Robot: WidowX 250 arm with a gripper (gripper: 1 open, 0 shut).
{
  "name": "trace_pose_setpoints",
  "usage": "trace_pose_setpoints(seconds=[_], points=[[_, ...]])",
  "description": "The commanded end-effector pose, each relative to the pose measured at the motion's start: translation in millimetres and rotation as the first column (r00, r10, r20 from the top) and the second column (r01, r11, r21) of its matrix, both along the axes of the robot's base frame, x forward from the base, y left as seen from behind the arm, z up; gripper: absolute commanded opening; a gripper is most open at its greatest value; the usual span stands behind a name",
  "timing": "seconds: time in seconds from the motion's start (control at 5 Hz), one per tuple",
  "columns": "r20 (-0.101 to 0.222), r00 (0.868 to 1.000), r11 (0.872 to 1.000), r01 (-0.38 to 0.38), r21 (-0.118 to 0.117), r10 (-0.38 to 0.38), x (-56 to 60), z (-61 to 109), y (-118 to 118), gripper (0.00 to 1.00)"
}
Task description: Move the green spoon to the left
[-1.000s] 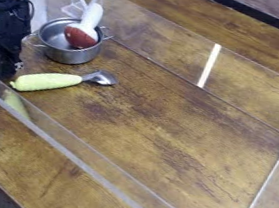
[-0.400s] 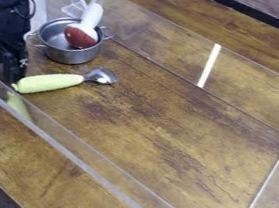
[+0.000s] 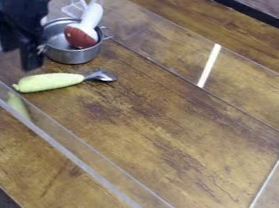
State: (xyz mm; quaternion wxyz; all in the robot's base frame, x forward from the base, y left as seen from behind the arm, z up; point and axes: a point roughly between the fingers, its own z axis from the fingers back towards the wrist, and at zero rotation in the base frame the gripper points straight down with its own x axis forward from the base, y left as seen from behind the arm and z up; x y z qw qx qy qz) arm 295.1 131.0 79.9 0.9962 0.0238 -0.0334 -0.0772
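Your hand [image 3: 30, 56] hangs open and empty just above the handle end of the green spoon [image 3: 54, 81], which lies on the bench [image 3: 167, 121] near the pot [image 3: 69, 45].

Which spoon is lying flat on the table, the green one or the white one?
The green spoon lies flat on the wooden table. The white spoon stands tilted in the little pot instead.

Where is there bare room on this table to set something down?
Free: the wood right of the green spoon, out to the clear wall, and the strip before it. Crowded: the far left corner, with the steel pot, spoon and open end effector.
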Motion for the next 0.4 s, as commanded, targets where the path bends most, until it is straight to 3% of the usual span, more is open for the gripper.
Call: trace_pose_setpoints(seconds=[0.0,0.2], points=[[0.092,0.992,0.996,0.084,0.013,-0.085,18.7,50.3,-23.4,1.00],[0.104,0.984,0.989,0.147,0.001,-0.146,28.4,70.6,-42.5,1.00]])
